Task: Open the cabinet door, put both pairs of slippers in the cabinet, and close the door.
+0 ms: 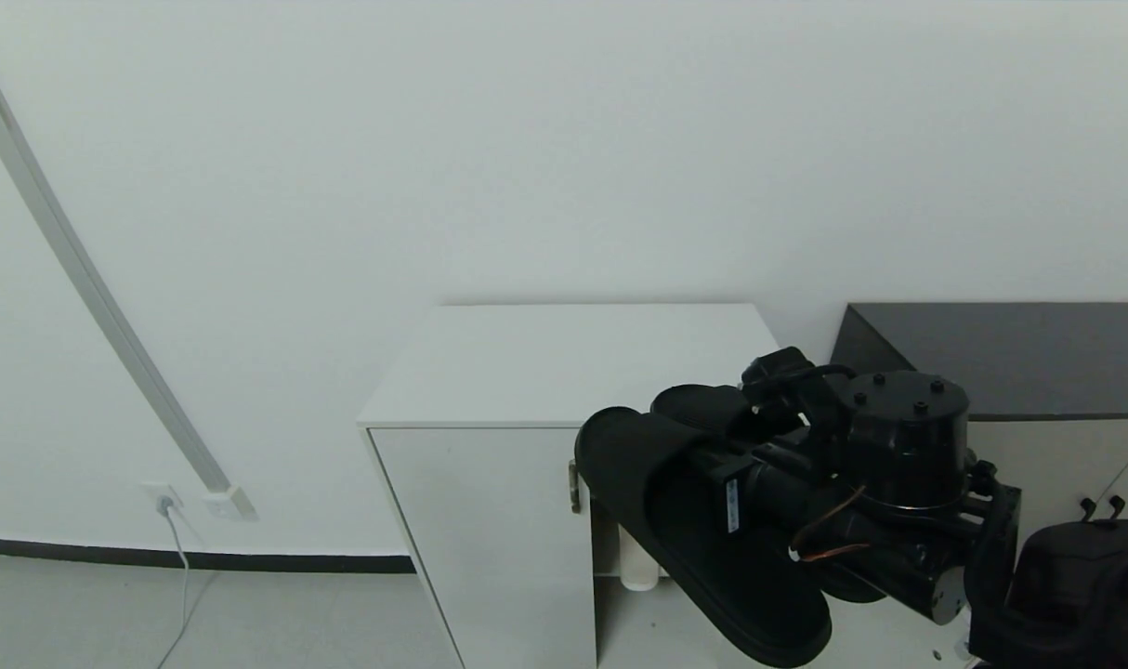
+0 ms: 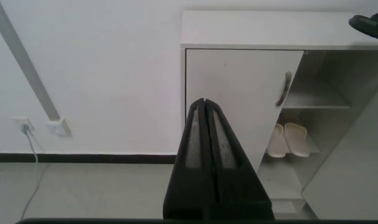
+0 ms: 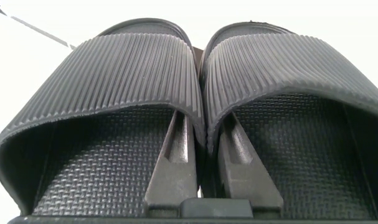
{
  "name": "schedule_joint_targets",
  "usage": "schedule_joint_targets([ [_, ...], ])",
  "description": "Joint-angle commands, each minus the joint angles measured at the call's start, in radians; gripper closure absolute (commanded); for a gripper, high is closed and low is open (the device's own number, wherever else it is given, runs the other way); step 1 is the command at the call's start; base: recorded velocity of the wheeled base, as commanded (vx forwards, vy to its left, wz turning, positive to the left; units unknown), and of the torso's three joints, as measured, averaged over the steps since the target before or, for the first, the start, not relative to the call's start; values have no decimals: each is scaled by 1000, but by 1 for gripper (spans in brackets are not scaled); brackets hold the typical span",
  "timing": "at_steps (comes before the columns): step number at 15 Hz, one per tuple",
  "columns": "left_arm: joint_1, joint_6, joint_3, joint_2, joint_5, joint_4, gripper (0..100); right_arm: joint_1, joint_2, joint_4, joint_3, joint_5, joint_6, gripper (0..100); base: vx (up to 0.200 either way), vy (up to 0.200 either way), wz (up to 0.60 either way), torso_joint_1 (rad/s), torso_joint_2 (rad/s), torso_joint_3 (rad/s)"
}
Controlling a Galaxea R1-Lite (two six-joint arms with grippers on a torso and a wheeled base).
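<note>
The cabinet [image 1: 564, 362] is set with its back edge against the wall [image 1: 564, 139], and a narrow gap is left between its right side and a dark-topped unit [image 1: 991, 353]. The left door [image 2: 238, 93] is shut, with its handle [image 2: 285, 88] at the edge beside the opening; the right-hand compartment is seen open, its shelves exposed. The white slippers [image 2: 291, 140] are laid side by side on a shelf [image 2: 313, 106] level below, toes inward, close to the left wall of that compartment, with bare shelf left on their right. The black slippers [image 1: 703, 530] are held in the air by the right gripper [image 3: 205, 124] before the cabinet's upper right front corner, tilted with the toe end up by the top front edge and the heel end lower, across the open side. One of its fingers [image 3: 170, 174] is passed under each strap, and the two adjoining inner walls of the pair are clamped between them. The left gripper [image 2: 204, 102] is held back from the shut door, its fingers pressed together with nothing between. Open floor [image 1: 248, 613] is seen to the left of the cabinet, bounded by the dark skirting line, where a socket [image 1: 163, 497] with a hanging cord is fixed low on the wall.
</note>
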Motion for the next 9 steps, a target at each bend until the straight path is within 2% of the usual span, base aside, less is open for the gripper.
schedule_joint_targets([
  [1, 1, -1, 0, 1, 1, 1, 100, 1, 4, 0, 1, 0, 0, 100, 0, 0, 0, -100, 251, 134],
  [5, 1, -1, 0, 1, 1, 1, 100, 1, 4, -5, 7, 0, -2, 100, 0, 0, 0, -161, 376, 208],
  [9, 1, -1, 0, 1, 1, -1, 100, 3, 23, -60, 22, 1, -22, 100, 0, 0, 0, -221, 519, 294],
])
